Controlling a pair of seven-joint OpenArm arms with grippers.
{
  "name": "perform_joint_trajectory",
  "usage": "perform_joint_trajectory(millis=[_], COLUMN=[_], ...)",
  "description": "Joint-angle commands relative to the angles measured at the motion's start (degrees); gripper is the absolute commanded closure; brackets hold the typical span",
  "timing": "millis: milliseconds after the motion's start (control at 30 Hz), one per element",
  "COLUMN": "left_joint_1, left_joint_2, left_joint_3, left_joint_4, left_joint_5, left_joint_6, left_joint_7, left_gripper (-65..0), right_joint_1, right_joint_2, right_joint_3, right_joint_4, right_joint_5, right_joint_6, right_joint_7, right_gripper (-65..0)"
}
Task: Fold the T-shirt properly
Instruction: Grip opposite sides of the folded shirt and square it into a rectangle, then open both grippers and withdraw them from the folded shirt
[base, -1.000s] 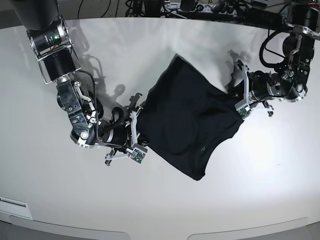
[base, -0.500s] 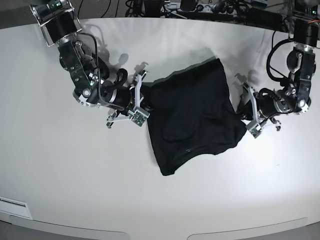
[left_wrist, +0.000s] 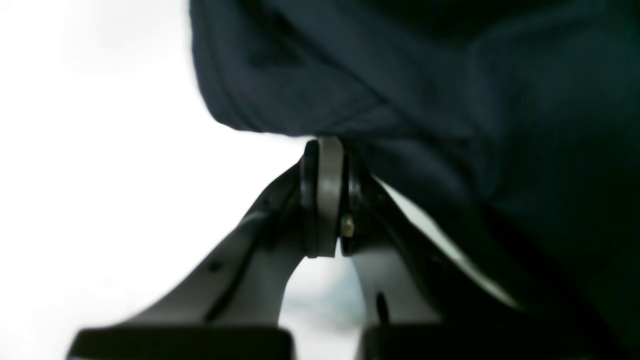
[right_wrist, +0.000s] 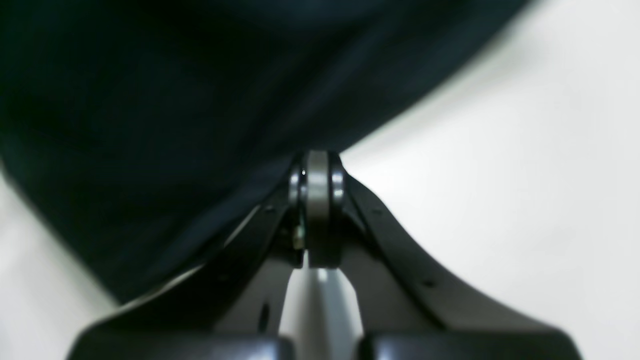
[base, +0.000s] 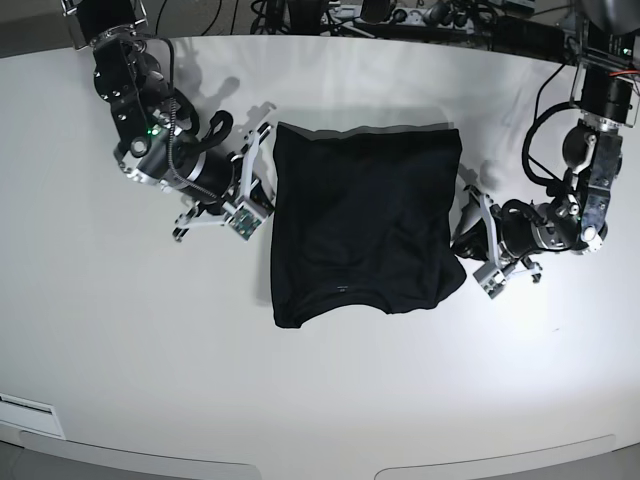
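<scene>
right tool (base: 268, 190): leftmost in the base view, at the shirt's left edge. Jaws pressed together on a pinch of black cloth; the right wrist view shows fabric bunched right at the tips.
T-shirt (base: 362, 222): black, mid-bench, roughly squared up. Top edge straight, collar at the lower side, bottom hem uneven. Looks already doubled over, but I can't count the layers.
bench (base: 320, 400): white, bare around the shirt.
left tool (base: 463, 225): far side in the base view, at the shirt's right edge near the lower corner. Jaws together and clamped on the fabric; the left wrist view shows a seam fold just above the tips.
grip heights: right tool holds nearer the top corner, left tool nearer the bottom. Not symmetric.
risk 1: pulling from offset grips would likely skew the shirt, so the fold line lands crooked.
risk 2: both pinches look shallow. Soft cloth could slip out mid-lift, dropping one side into a heap.
risk 3: if a pinch caught only the top layer, the lower layer stays behind and the fold opens up.
risk 4: lower right corner already bulges past the edge. Dragging over it would probably set a wrinkle.
</scene>
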Motion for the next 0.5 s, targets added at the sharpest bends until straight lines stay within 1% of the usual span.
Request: perform_joint_trajectory(millis=[0,67,100,133,200,267,300,367,400,467], left_joint_1=[-1.9,-2.0,-2.0,-2.0,-2.0,-2.0,-2.0,-1.6,-1.3,0.3], left_joint_2=[-1.0,-1.0,-1.0,-1.0,-1.0,-1.0,-1.0,-0.9,-0.8,-0.8], left_joint_3=[-1.7,-4.3,-6.0,-7.8,-11.3,-14.5,-15.8,-18.0,-18.9,-20.3], left_joint_4=[1.6,2.9,3.8,4.9,7.4,10.2,11.2,12.6,13.1,13.9], left_joint_5=[-2.7,-6.3,-8.5,-11.9,-20.7,-30.7,-36.0,-45.5,-48.5,-49.3], left_joint_6=[-0.2,-0.5,-0.5,-0.5,-0.5,-0.5,-0.5,-0.5,-0.5,-0.5], left_joint_7=[-0.1,2.4,3.8,5.9,11.5,17.5,20.6,26.9,29.9,33.8], left_gripper=[0.0,0.0,0.0,0.0,0.0,0.0,0.0,0.0,0.0,0.0], right_joint_1=[1.1,1.1,1.1,1.1,1.0,1.0,1.0,1.0,1.0,0.9], right_joint_2=[0.3,0.2,0.1,0.1,0.2,0.2,0.2,0.2,0.2,0.2], right_joint_3=[2.6,7.0,9.0,10.7,13.8,16.8,18.3,21.5,23.1,26.3], right_joint_4=[2.7,5.6,6.7,7.5,8.2,8.2,8.2,8.2,8.2,8.2], right_joint_5=[2.5,8.6,12.4,16.6,24.4,32.3,36.3,44.9,48.7,54.3], right_joint_6=[0.0,0.7,2.3,4.6,9.1,12.8,13.7,13.7,13.7,13.7], right_joint_7=[1.5,0.9,0.1,-1.0,-3.8,-7.2,-8.6,-11.6,-13.6,-18.0], right_gripper=[0.0,0.0,0.0,0.0,0.0,0.0,0.0,0.0,0.0,0.0])
